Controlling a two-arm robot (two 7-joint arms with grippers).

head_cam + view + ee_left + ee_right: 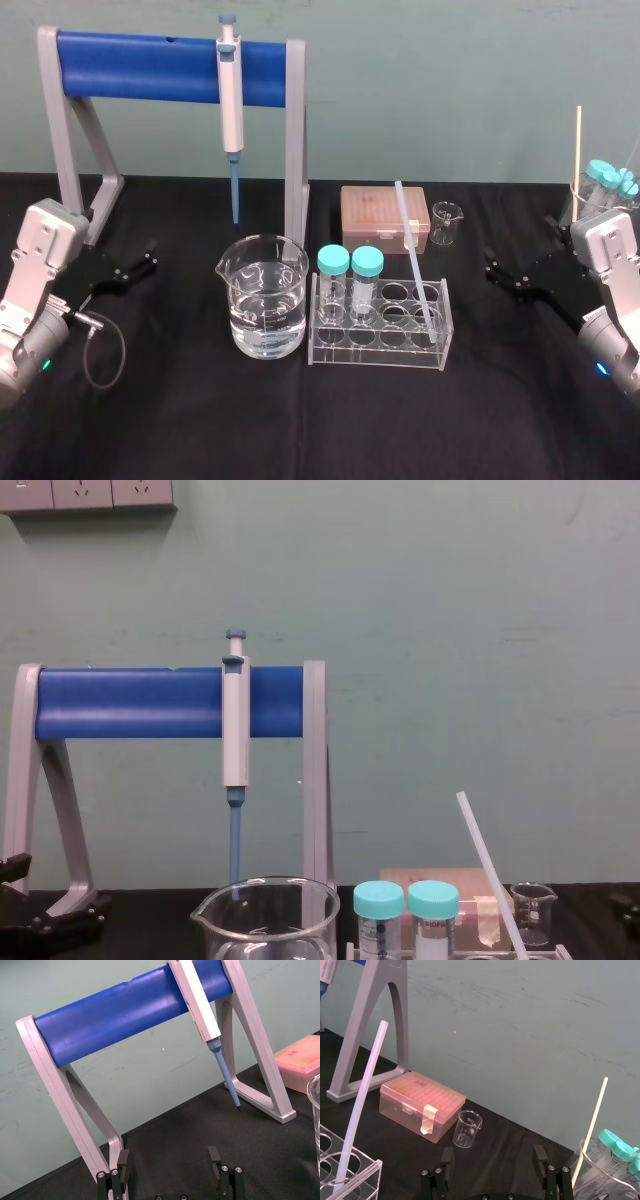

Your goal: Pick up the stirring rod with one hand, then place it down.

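Stirring rod (414, 250) stands steeply tilted at frame centre, just left of the right gripper (498, 272), which is released; the left gripper (146, 260), also released, sits farther away.

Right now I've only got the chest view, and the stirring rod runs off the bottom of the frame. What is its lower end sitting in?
Observer: The stirring rod leans in the clear tube rack, with its lower end in a hole at the rack's right end.
Operator: Which gripper is closer to it?
Observer: The right gripper. Its jaws are open and it sits just right of the rack, apart from it. The left gripper, also open, is beyond the water beaker, by the pipette stand.
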